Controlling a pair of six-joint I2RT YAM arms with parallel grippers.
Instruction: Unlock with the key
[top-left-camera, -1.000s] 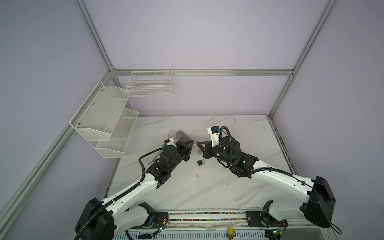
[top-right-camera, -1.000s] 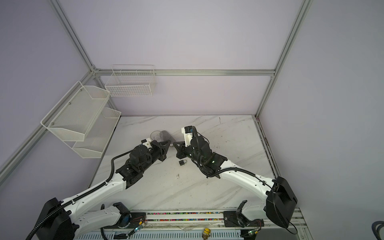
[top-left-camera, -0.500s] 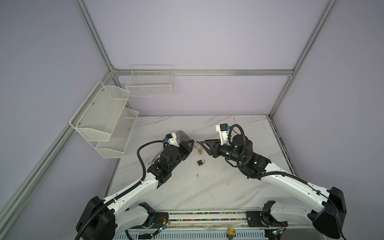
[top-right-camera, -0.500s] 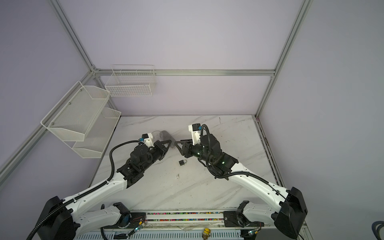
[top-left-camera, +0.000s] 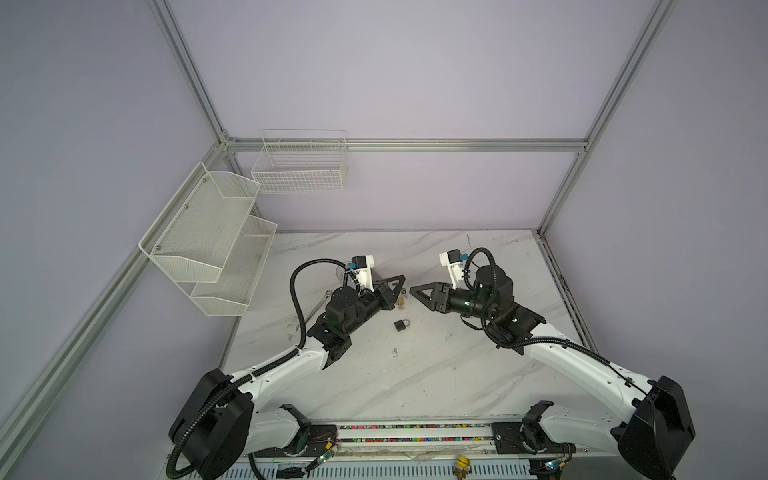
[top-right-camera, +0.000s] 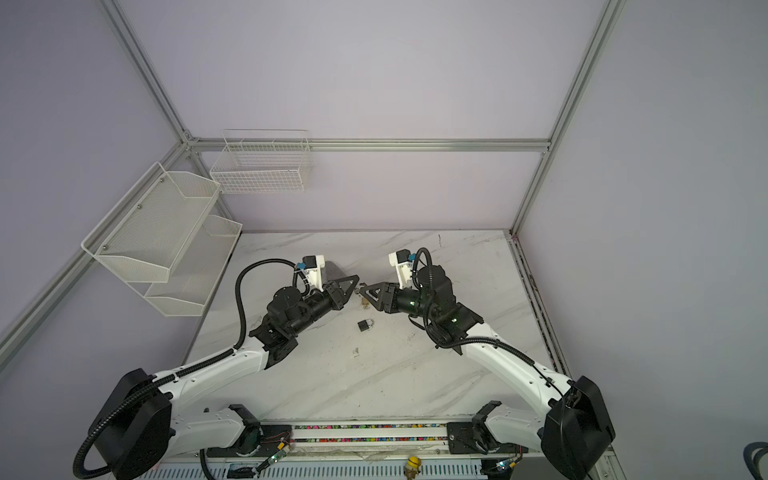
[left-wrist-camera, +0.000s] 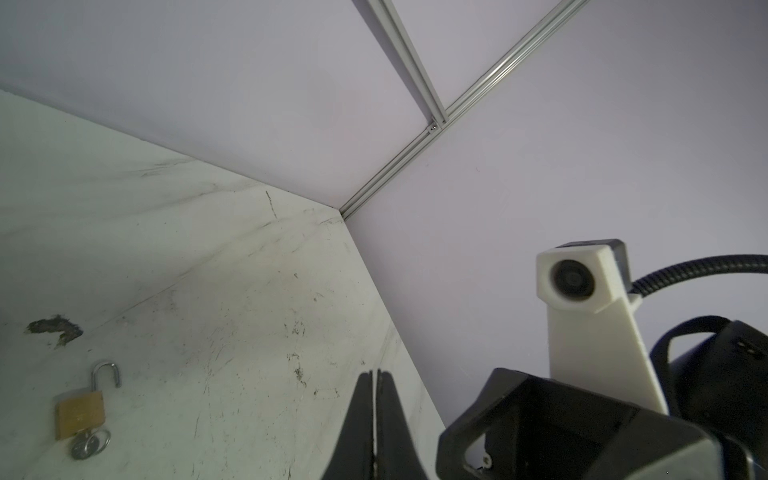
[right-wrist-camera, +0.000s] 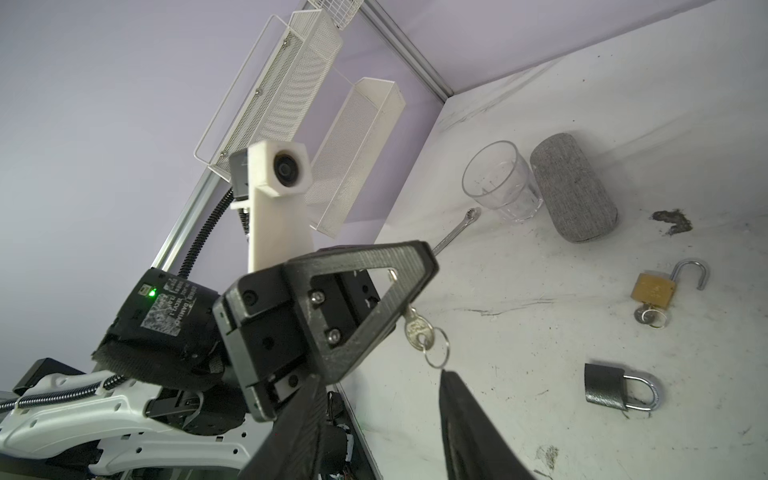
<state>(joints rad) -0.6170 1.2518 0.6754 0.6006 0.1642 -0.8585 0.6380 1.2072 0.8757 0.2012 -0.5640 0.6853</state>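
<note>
The left gripper (right-wrist-camera: 428, 266) is pressed together on the blade of a small silver key (right-wrist-camera: 417, 330), and the key's bow and ring hang below the fingertips. In both top views the right gripper (right-wrist-camera: 382, 378) faces it from 3 o'clock, jaws spread, near the ring. On the marble table (top-left-camera: 415, 374) the brass padlock (top-left-camera: 400, 302) lies with its shackle swung open and a second key (right-wrist-camera: 648, 318) in it. The black padlock (top-left-camera: 400, 325), shackle shut, lies at its 6 o'clock.
</note>
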